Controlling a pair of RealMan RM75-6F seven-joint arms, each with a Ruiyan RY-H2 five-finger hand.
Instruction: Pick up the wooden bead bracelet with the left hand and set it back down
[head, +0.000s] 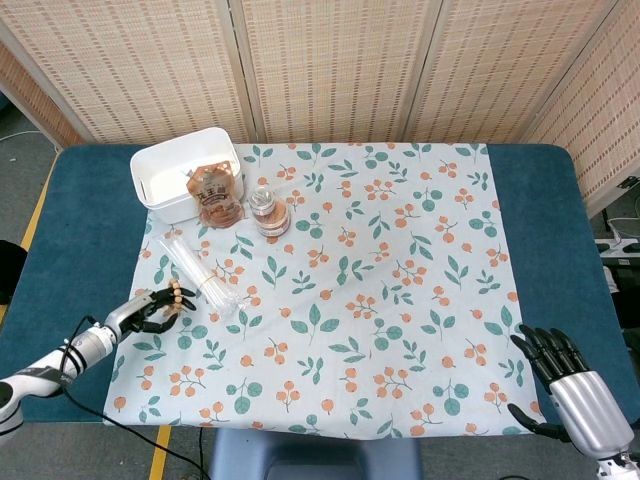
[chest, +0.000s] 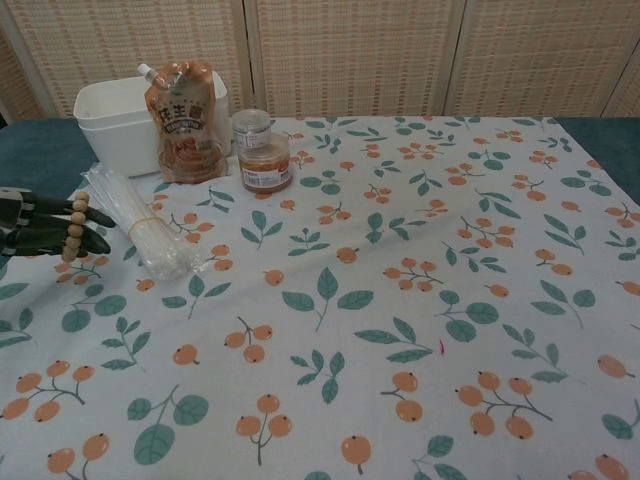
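Observation:
The wooden bead bracelet (head: 177, 297) is a loop of light brown beads hanging over the fingers of my left hand (head: 150, 309) at the left edge of the floral cloth. In the chest view the bracelet (chest: 74, 227) crosses the dark fingers of the left hand (chest: 45, 226), which holds it low, close to the cloth. I cannot tell whether the beads touch the cloth. My right hand (head: 572, 384) hangs off the table's near right corner, fingers apart and holding nothing.
A clear plastic bundle (head: 200, 276) lies just right of the left hand. Behind it stand a white bin (head: 178, 170), an orange snack pouch (head: 217, 197) and a small jar (head: 268, 213). The floral cloth (head: 380, 290) covers the blue table.

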